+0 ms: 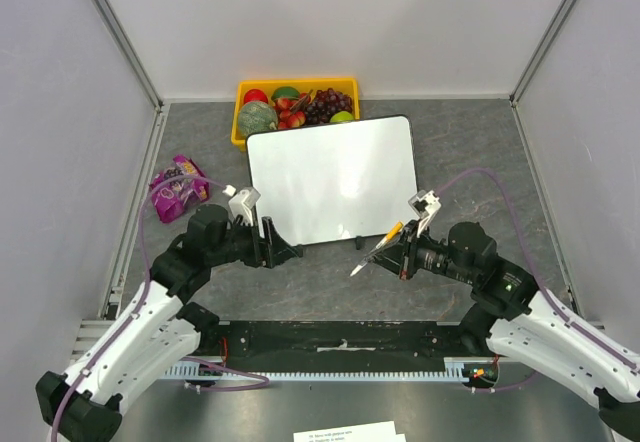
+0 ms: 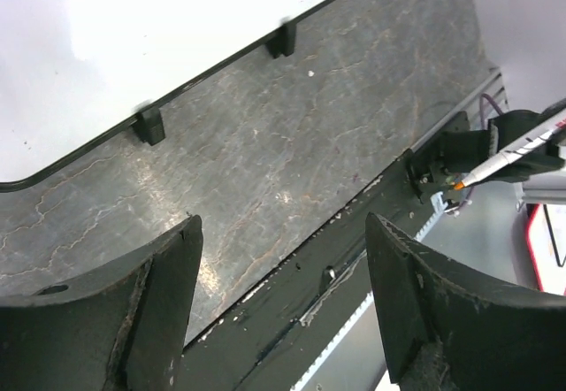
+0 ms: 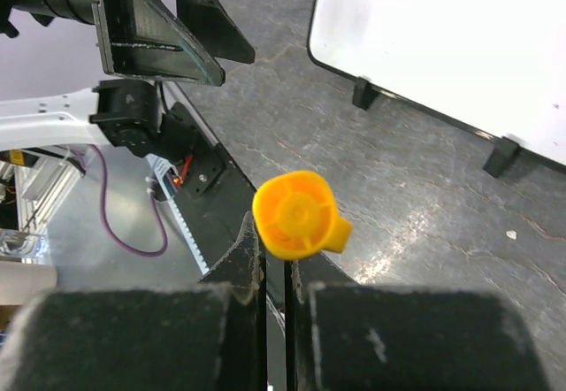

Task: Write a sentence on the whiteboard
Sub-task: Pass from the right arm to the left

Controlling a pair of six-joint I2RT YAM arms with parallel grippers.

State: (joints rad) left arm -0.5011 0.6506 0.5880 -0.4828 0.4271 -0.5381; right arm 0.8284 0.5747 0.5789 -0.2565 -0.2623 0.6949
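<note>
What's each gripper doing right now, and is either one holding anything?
Left gripper: open, fingers spread wide, holding nothing.
Right gripper: shut on the orange marker.

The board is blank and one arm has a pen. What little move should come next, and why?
Probably the right gripper should bring the orange marker to the left gripper, which should close on it. The board bears no writing, and the marker's tip hangs over the table, short of the board's near edge. The left gripper stands open, empty.
</note>
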